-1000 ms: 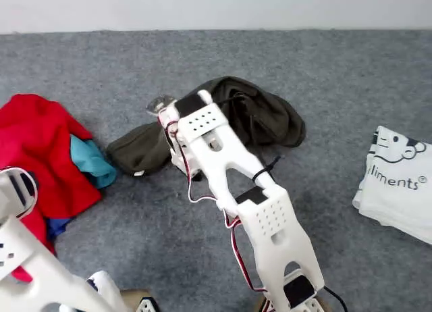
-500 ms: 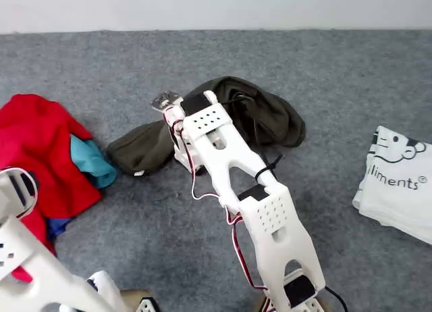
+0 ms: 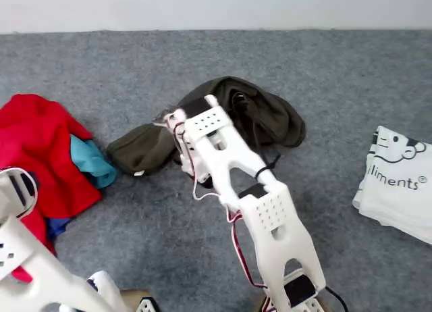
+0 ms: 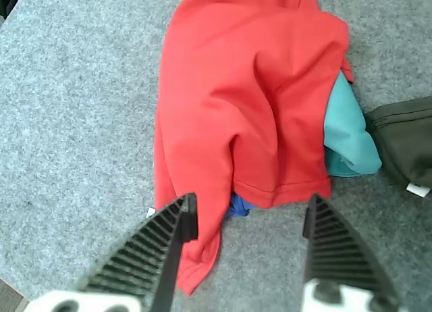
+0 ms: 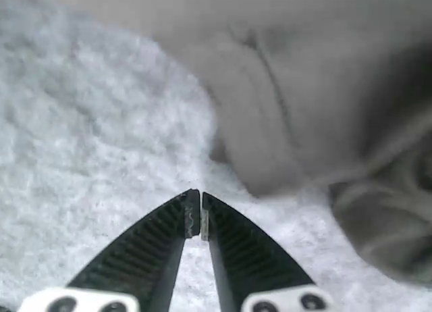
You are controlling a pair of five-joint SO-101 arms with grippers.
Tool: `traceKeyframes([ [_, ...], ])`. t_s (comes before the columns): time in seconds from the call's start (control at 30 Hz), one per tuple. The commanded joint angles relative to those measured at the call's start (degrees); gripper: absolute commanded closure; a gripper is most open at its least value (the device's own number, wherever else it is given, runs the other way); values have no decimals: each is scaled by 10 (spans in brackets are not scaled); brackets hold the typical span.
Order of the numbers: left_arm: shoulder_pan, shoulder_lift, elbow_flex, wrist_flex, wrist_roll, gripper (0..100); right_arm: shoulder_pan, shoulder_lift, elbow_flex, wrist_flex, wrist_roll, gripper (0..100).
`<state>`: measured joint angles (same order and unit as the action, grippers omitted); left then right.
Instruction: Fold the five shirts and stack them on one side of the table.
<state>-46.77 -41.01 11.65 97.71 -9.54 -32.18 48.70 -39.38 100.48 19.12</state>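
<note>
Right tool point(image 5: 194, 214): tips pressed together, gripping nothing, over bench point(image 5: 74, 150)
Olive shirt point(image 5: 304, 109): just beyond those tips
Left tool point(image 4: 251, 207): spread wide
Red shirt point(image 4: 250, 102): beneath it

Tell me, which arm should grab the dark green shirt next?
Probably right. The right gripper, shut, sits just beside the dark green shirt; the left gripper hangs open over the red shirt.

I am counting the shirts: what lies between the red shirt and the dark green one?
A teal shirt lies there, partly under the red shirt; the high and left wrist views both show it.
</note>
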Motion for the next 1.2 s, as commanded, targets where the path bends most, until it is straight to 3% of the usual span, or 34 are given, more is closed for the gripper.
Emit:
traceKeyframes([
  [0.0,0,-9,-2,-6,-4,746,29,-103,47,26,30,990],
  [0.17,1,-9,-2,-6,-4,746,64,-211,173,24,48,990],
  [0.37,1,-9,-2,-8,-4,746,60,-230,145,-3,24,976],
  [0.53,1,-9,-1,-10,-3,746,28,-173,102,-48,-63,805],
  [0.63,1,-9,-1,-10,-3,746,7,-120,61,-52,-102,760],
  [1.0,-2,-9,-1,-6,-3,746,-13,76,-170,-29,-114,764],
  [1.07,-2,-9,-1,-6,-3,746,-16,102,-210,-1,-111,810],
  [1.17,-1,-9,-1,-6,-3,746,-17,124,-262,24,-99,969],
])
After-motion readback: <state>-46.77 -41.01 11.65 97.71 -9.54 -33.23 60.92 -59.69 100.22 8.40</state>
